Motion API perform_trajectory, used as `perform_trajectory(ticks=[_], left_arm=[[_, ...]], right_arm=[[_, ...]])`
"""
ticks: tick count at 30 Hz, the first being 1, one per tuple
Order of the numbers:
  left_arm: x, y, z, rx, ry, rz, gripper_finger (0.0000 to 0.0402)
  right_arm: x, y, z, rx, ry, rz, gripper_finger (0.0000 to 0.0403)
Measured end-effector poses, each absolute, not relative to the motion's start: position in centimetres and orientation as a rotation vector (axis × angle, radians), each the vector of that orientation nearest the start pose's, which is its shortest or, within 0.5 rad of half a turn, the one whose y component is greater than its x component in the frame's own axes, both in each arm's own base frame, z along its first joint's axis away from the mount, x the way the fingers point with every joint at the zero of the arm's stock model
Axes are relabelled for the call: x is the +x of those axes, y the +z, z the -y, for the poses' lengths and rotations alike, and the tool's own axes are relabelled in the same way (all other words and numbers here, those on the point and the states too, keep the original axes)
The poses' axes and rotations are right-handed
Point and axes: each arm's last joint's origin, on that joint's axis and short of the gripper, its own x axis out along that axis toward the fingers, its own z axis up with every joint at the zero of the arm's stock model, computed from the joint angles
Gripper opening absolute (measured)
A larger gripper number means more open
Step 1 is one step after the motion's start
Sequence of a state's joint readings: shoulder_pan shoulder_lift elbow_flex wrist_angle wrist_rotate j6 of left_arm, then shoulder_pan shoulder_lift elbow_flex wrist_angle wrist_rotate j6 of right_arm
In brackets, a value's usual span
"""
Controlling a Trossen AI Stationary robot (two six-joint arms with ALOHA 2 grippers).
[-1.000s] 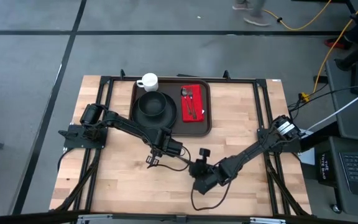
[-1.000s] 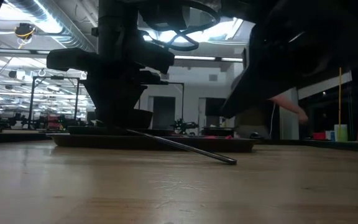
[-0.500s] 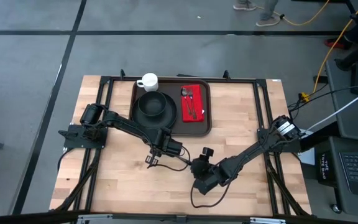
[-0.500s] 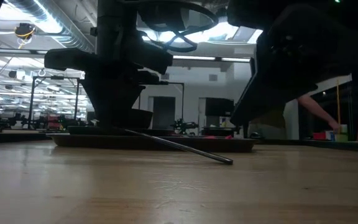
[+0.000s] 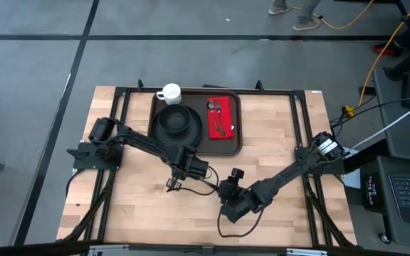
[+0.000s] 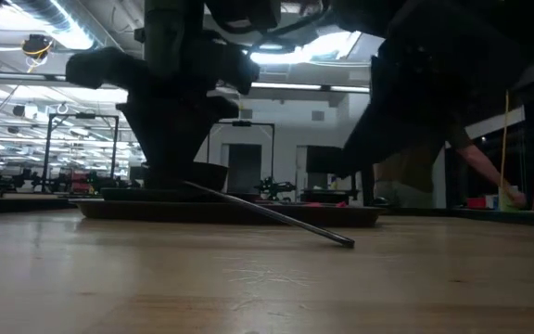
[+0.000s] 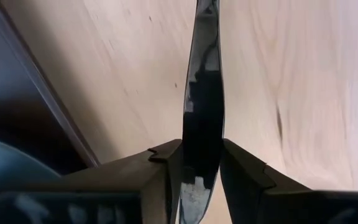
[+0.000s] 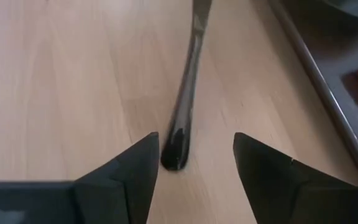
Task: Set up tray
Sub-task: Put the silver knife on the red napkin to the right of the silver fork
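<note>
A metal knife [image 6: 276, 215] slants over the wooden table, its upper part in my left gripper [image 5: 173, 185] and its rounded lower end [image 8: 174, 158] resting on the wood. My right gripper [image 8: 194, 165] stands open with one finger on either side of that lower end, touching nothing. At the table's far side the dark brown tray [image 5: 234, 146] holds a black plate [image 5: 178, 124], a white cup [image 5: 169, 93] and a red napkin [image 5: 223, 107] with a spoon and a fork on it. My left gripper pinches the knife's flat blade [image 7: 201, 134] between its two fingers [image 7: 164, 163], coming from above and pointing down. The knife's held end is lifted. From there the knife slopes down toward the right gripper until its far tip [image 6: 349, 241] meets the table.
The tray's near rim [image 6: 230, 215] lies just behind the knife. Bare wood spreads to the left, the right and the near side of both grippers. A black metal frame [image 5: 301, 117] borders the table, and people walk in the room beyond.
My right gripper has opened at the knife's lower end, which stays on the table. The knife keeps its slant in my left gripper.
</note>
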State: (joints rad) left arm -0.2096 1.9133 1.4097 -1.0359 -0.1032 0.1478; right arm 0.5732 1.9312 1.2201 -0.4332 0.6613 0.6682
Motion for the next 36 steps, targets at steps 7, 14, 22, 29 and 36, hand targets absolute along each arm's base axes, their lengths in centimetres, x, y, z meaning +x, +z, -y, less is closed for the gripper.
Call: perform_trajectory(ticks=[7, 14, 22, 29, 36], left_arm=[[34.8, 19.9, 7.1, 0.353, -0.189, -1.461, 0.0086], [34.9, 20.0, 7.3, 0.355, -0.190, -1.446, 0.0086], [34.9, 20.0, 7.3, 0.343, -0.179, -1.445, 0.0086], [34.9, 20.0, 7.3, 0.343, -0.179, -1.445, 0.0086], [34.9, 20.0, 7.3, 0.349, -0.181, -1.445, 0.0086]], right_arm=[[33.1, 15.3, -18.9, -0.030, -0.361, -0.808, 0.0211], [33.8, 14.3, -18.9, -0.056, -0.366, -0.780, 0.0210], [35.4, 13.4, -17.7, -0.104, -0.357, -0.759, 0.0210], [36.3, 13.4, -16.6, -0.058, -0.343, -0.766, 0.0210], [36.9, 13.5, -15.8, -0.019, -0.326, -0.764, 0.0210]])
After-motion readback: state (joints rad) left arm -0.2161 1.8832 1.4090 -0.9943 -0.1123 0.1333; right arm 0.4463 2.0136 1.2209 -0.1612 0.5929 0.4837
